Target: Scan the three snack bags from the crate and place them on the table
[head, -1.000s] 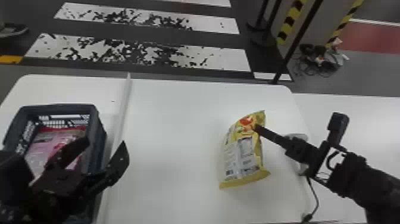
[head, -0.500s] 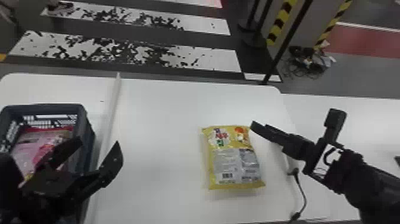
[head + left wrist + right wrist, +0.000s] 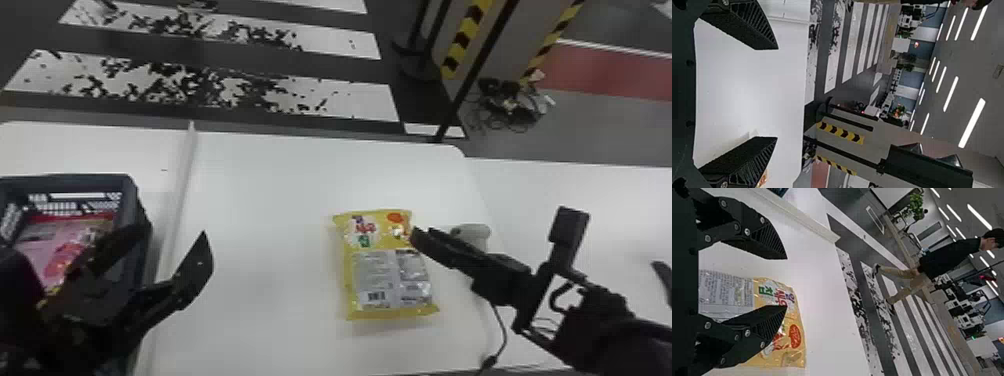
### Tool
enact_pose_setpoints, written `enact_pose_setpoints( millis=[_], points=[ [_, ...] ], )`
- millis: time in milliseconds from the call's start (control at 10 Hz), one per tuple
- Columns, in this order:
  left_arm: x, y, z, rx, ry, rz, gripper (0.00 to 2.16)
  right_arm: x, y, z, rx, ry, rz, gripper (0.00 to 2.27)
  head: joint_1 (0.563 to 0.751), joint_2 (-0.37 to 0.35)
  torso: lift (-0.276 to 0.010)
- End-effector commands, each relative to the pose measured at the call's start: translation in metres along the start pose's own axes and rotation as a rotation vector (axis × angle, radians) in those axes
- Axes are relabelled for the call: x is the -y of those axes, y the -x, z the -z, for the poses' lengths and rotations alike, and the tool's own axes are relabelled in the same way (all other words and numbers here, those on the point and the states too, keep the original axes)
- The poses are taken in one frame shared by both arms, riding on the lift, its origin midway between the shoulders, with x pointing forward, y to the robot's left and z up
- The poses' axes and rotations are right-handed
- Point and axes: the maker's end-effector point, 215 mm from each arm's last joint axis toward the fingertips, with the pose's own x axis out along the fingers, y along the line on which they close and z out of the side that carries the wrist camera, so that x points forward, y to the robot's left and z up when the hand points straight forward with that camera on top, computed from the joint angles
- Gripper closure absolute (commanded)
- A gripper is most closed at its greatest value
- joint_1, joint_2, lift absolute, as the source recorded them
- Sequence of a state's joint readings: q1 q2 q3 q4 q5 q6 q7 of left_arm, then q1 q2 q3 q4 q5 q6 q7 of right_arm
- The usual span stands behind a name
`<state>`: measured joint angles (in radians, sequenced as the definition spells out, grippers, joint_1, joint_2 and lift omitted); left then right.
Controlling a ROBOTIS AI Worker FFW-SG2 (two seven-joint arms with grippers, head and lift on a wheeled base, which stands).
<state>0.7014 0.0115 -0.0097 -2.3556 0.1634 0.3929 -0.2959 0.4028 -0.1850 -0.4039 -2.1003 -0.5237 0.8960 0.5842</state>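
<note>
Snack bag [image 3: 375, 275]: likely light, soft, slick, crushable | I'd grip mid-body, gently | right claw [image 3: 786, 282], left claw [image 3: 777, 93] wide open, empty

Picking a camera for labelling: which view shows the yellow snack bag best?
Head view: nearly the whole yellow snack bag, flat on the table, a jaw tip by its edge. Right wrist view: closer, but a jaw covers part. Left wrist view: a small orange patch past a jaw, probably the bag.
</note>
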Motion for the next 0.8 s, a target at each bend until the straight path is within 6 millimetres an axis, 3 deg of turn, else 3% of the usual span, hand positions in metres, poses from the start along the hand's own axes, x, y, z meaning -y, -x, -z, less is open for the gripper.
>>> enact_pose_setpoints(
  millis=[0,300,700],
  points=[
    [0.007,-0.004,0.003,-0.003,0.004,0.016,0.05,-0.010,0.002,0.022,-0.026,-0.040,-0.009,2.19,0.695,-0.188,-0.062],
    [0.012,-0.011,0.006,-0.005,0.008,0.018,0.05,-0.008,-0.023,0.037,0.014,0.004,-0.004,2.24,0.695,-0.181,-0.062],
    [0.003,-0.011,0.007,-0.010,-0.004,-0.021,0.05,0.016,-0.085,0.068,-0.051,0.107,0.053,2.24,0.695,-0.152,-0.062]
  ],
)
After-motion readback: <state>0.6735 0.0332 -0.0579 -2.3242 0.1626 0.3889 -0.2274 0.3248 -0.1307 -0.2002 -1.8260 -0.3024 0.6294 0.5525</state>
